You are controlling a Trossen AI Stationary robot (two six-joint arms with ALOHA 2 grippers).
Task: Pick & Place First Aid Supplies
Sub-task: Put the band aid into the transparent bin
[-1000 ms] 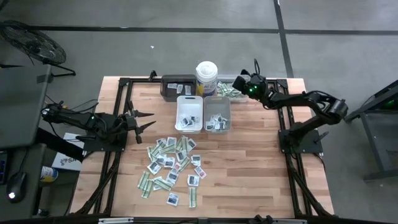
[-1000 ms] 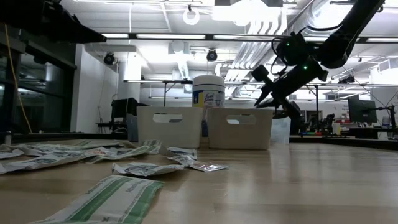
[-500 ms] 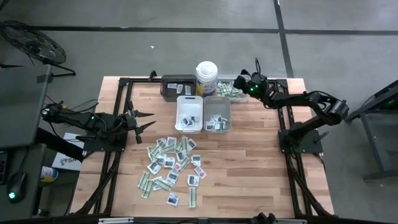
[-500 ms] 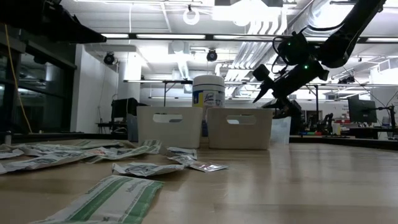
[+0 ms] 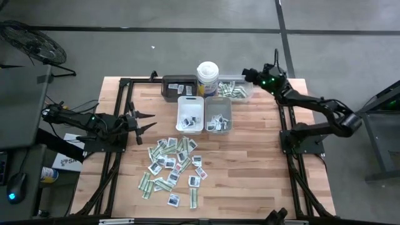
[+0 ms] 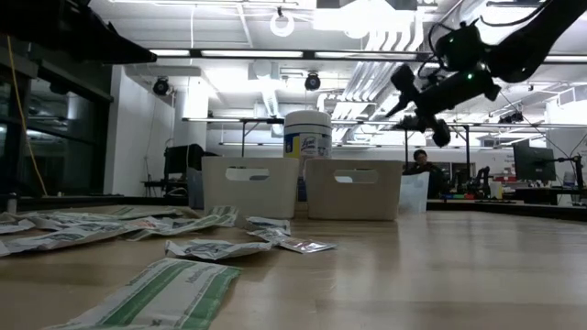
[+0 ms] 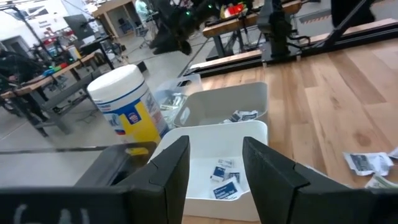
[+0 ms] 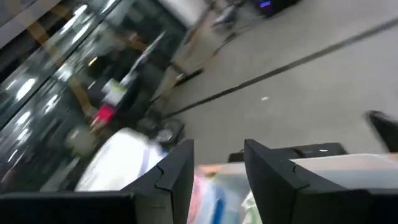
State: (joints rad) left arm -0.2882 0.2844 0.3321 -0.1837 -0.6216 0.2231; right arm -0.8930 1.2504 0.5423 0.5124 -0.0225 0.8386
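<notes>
I see the right gripper (image 5: pixel 245 72) up in the air at the far right of the bench (image 5: pixel 250 162). It hangs over the clear tray (image 5: pixel 235 90) that holds some green strips. In its wrist view the jaws stand apart with nothing between them. In the low view this gripper (image 6: pixel 404 77) is high above the 2 bins.

The left gripper (image 5: pixel 150 120) waits at the left side of the bench. Its jaws are open and hold nothing.

Most of the packets (image 5: pixel 172 164) lie in a loose pile on the near middle of the bench. I see white squares with dark marks and thin green and white strips mixed up there. In the low view the pile (image 6: pixel 138 229) spreads out on the left.

The white bin (image 5: pixel 190 114) and the grey bin (image 5: pixel 218 114) sit side by side, just past the pile. Each has a few packets inside. The dark tray (image 5: pixel 177 87) is at the far edge with 2 or 3 packets in it. The can (image 5: pixel 207 78) stands between the dark tray and the clear tray.
</notes>
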